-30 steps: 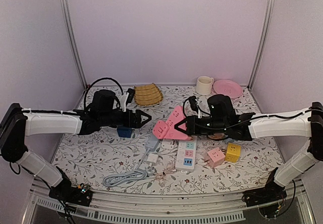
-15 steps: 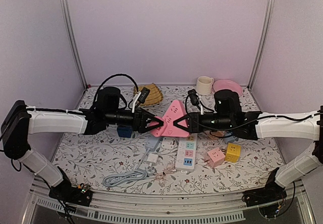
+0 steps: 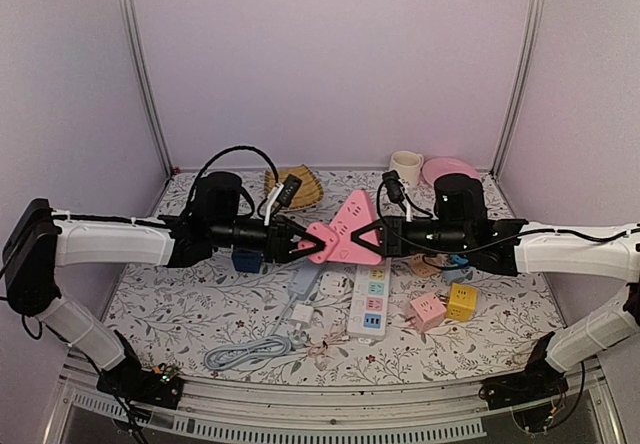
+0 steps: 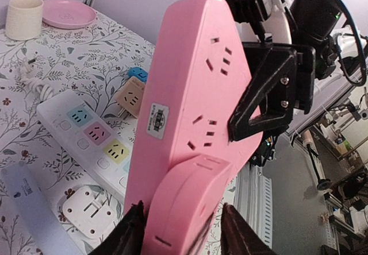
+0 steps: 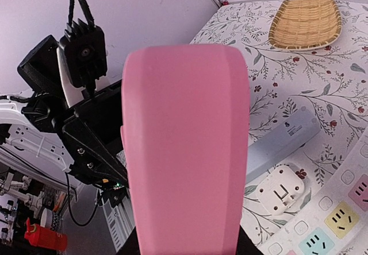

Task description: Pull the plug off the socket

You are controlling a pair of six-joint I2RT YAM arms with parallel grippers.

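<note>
A flat pink socket (image 3: 352,226) with several outlet slots hangs in the air above the table's middle, and my right gripper (image 3: 373,236) is shut on its right end. A rounded pink plug (image 3: 318,243) sits in its left end. My left gripper (image 3: 300,241) has one finger on each side of that plug. In the left wrist view the plug (image 4: 184,203) fills the gap between my dark fingers (image 4: 133,232), with the socket (image 4: 190,77) rising above it. The right wrist view shows only the socket's plain back (image 5: 187,151); the plug is hidden behind it.
On the table below lie a long white power strip with pastel outlets (image 3: 370,302), a grey-blue strip (image 3: 300,282), a white adapter (image 3: 300,314), pink (image 3: 427,311) and yellow (image 3: 461,302) cube adapters and a coiled cable (image 3: 245,352). A wicker basket (image 3: 293,186), cup (image 3: 404,169) and pink plate (image 3: 450,174) stand at the back.
The right arm lifted the pink socket and turned it towards the left arm. The left gripper moved right onto the plug and its wide-open fingers closed in on it.
</note>
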